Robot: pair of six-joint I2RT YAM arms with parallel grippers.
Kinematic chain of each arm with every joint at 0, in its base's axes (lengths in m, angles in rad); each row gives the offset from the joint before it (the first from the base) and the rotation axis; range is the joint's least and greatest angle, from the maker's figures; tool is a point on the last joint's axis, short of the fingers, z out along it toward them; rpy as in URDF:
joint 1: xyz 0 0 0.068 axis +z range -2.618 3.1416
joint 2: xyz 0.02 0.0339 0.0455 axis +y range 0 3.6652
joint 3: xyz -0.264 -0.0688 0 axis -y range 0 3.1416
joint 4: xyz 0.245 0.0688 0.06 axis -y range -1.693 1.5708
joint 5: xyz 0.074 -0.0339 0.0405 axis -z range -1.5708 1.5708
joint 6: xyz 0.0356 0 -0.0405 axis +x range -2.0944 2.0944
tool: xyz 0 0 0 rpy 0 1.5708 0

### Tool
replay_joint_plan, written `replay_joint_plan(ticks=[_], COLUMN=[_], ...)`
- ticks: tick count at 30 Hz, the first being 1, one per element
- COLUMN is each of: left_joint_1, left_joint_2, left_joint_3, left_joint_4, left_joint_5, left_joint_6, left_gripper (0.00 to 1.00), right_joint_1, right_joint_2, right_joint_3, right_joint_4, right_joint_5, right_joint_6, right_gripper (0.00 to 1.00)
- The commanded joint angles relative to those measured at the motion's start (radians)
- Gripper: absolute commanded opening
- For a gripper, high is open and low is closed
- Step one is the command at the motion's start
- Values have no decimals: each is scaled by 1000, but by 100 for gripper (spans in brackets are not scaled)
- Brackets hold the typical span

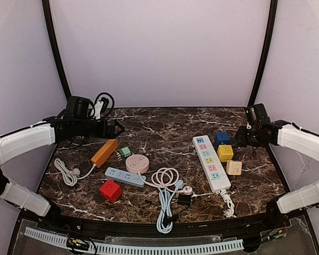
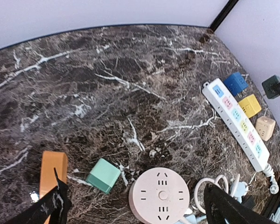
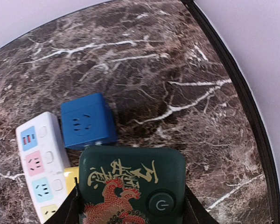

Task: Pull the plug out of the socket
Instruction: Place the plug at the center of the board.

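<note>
I see my left gripper [image 2: 135, 193] spread wide, gripping nothing; my right gripper [image 3: 130, 207] is clamped on a dark green box [image 3: 130, 170].

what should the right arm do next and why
Probably lower the dark green socket block onto bare table beside the blue cube and release: the right gripper holds it aloft, no plug shows on it, and the left gripper is open and empty.

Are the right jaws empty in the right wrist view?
No, a dark green box with a dragon print sits clamped between the right jaws.
</note>
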Motion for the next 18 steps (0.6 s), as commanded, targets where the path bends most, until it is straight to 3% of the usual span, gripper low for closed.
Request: replay_joint_plan(ticks=[1,6,11,15,18], left_joint_1=[49,55,60,72,80], left_joint_2=[-114,-149,-167,-178,-177], left_joint_3=[-57,-113,-152,-163,-171], left_joint_4=[45,87,67,51,50], left_joint_5=[-65,-27,-119,-155,-164], left_joint_6=[-55,-158,-176,-159,-157], left_gripper=[99,99,99,99,99], right_joint_1=[-109,-149,-156,-156,-157], right_joint_2=[12,91,156,161,159], right_joint_3=[-44,-39,-43,-55,-56], right_joint_4=[16,37,57,72,74], right_joint_5=[-129,-169,-200,-202,-191], right_joint_6=[5,-8,8,16,17], right_gripper=[0,0,15,36,62])
